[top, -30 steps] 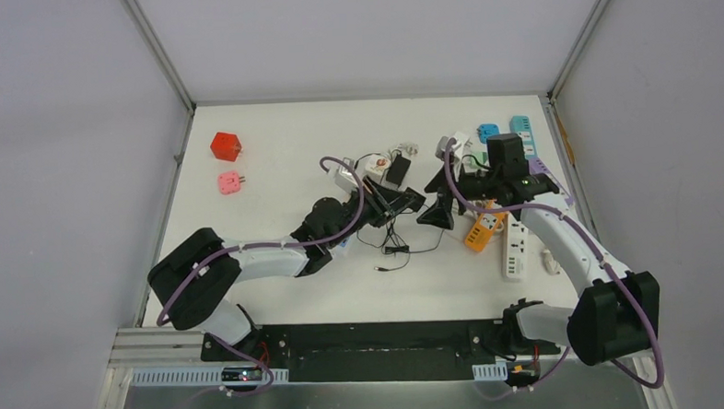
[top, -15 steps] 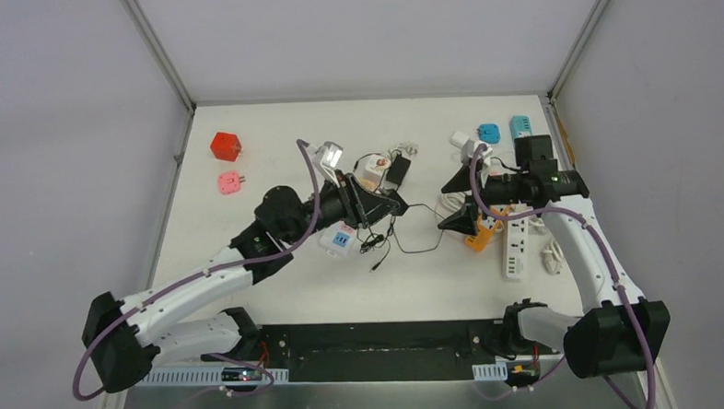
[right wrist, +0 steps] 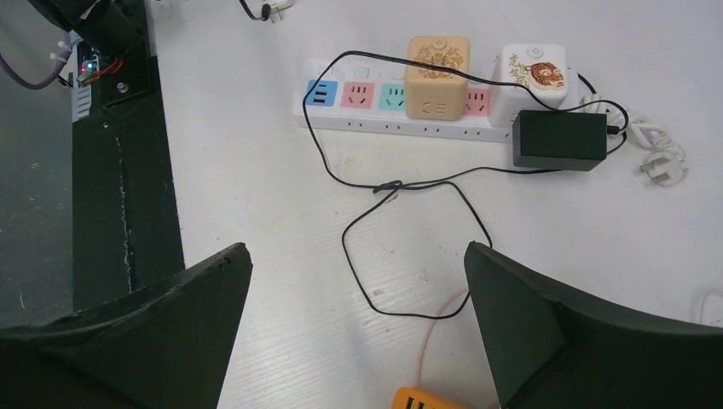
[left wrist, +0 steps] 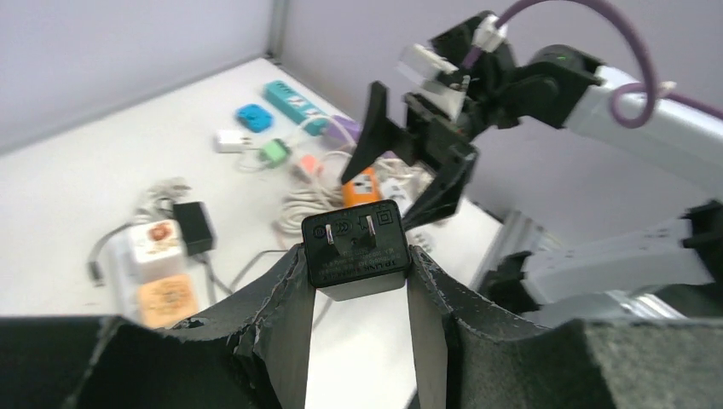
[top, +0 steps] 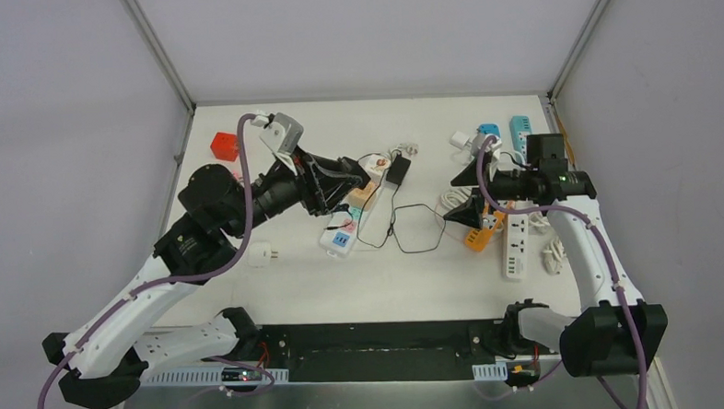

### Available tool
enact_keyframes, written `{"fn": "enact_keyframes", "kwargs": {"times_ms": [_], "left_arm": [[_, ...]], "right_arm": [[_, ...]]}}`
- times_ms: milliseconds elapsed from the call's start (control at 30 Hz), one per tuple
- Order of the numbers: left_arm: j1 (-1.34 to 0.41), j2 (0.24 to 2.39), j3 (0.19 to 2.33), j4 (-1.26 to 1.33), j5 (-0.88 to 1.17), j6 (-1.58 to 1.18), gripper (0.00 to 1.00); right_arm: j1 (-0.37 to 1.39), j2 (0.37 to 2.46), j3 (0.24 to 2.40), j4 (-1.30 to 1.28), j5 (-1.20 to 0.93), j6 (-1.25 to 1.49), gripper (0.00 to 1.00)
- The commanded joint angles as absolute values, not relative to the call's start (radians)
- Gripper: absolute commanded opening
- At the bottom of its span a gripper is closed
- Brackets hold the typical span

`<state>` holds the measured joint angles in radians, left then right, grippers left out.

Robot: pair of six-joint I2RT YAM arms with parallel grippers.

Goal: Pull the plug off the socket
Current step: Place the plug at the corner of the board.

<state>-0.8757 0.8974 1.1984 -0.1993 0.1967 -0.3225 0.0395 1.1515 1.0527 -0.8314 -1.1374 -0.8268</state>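
Note:
A black two-prong plug (left wrist: 356, 249) hangs in the air, pinched between the fingers of my left gripper (left wrist: 356, 260), prongs facing the camera. In the top view the left gripper (top: 346, 173) is raised above the table, over the far end of the white power strip (top: 340, 239). That strip with coloured sockets (right wrist: 354, 94) lies flat and carries an orange cube and a white cube, with a black adapter (right wrist: 560, 139) beside it. A thin black cable (right wrist: 375, 247) loops on the table. My right gripper (top: 466, 196) hovers open with nothing between its fingers.
A red cube (top: 223, 146) sits at the far left and a white plug (top: 261, 255) lies near the left arm. An orange socket (top: 478, 237), a white strip (top: 514, 249) and blue adapters (top: 490, 131) crowd the right side under the right arm.
My left arm has risen and swung back to the left, carrying the black plug up and away from the strip. The right gripper has drawn back slightly to the right, still open.

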Motion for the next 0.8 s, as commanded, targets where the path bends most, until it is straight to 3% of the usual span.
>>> {"fn": "enact_keyframes", "kwargs": {"times_ms": [0, 233, 767], "left_arm": [[-0.867, 0.885, 1.270, -0.298, 0.016, -0.105, 0.00], [-0.805, 0.955, 1.304, -0.351, -0.180, 0.017, 0.00], [-0.246, 1.164, 1.157, -0.142, 0.062, -0.147, 0.00]], "right_arm": [[0.020, 1.155, 1.061, -0.788, -1.135, -0.816, 1.00], [0.003, 1.178, 1.070, -0.800, -1.112, -0.820, 1.00], [0.003, 1.230, 1.089, -0.846, -1.068, -0.856, 1.00]]}}
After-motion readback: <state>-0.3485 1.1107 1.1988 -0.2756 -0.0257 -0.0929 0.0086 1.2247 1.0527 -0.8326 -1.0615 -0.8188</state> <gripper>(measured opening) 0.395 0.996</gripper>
